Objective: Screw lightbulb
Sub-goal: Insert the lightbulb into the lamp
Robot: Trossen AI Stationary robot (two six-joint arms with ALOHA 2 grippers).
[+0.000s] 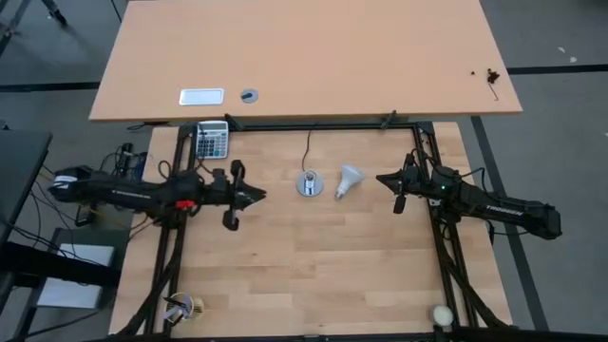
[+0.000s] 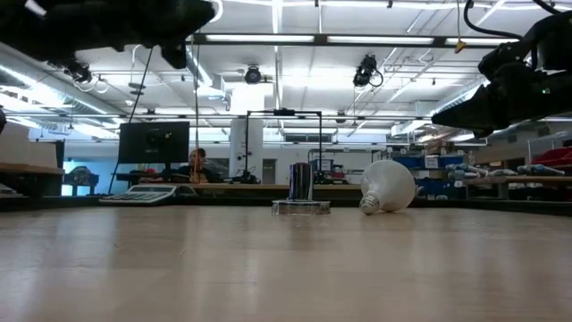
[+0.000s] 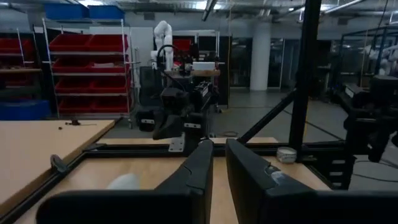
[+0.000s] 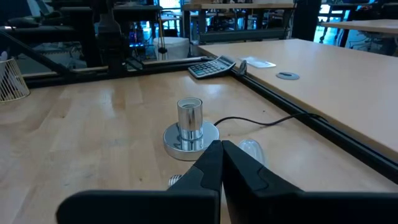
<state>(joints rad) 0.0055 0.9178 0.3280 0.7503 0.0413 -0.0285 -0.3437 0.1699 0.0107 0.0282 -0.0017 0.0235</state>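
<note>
Lightbulb (image 1: pixel 349 180): we see it lying on its side just beside the socket (image 1: pixel 308 183).
Right gripper (image 1: pixel 396 181): clenched, empty, near the bulb.
Left gripper (image 1: pixel 249 195): nearly closed, empty.
Risk: we could nudge the bulb rolling.

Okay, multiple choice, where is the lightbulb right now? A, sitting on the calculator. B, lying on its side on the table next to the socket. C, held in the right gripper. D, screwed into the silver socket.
B: the lightbulb lies on its side on the wooden table just beside the silver socket, whose top is bare; the left gripper and right gripper both hang apart from it, holding nothing.
</note>
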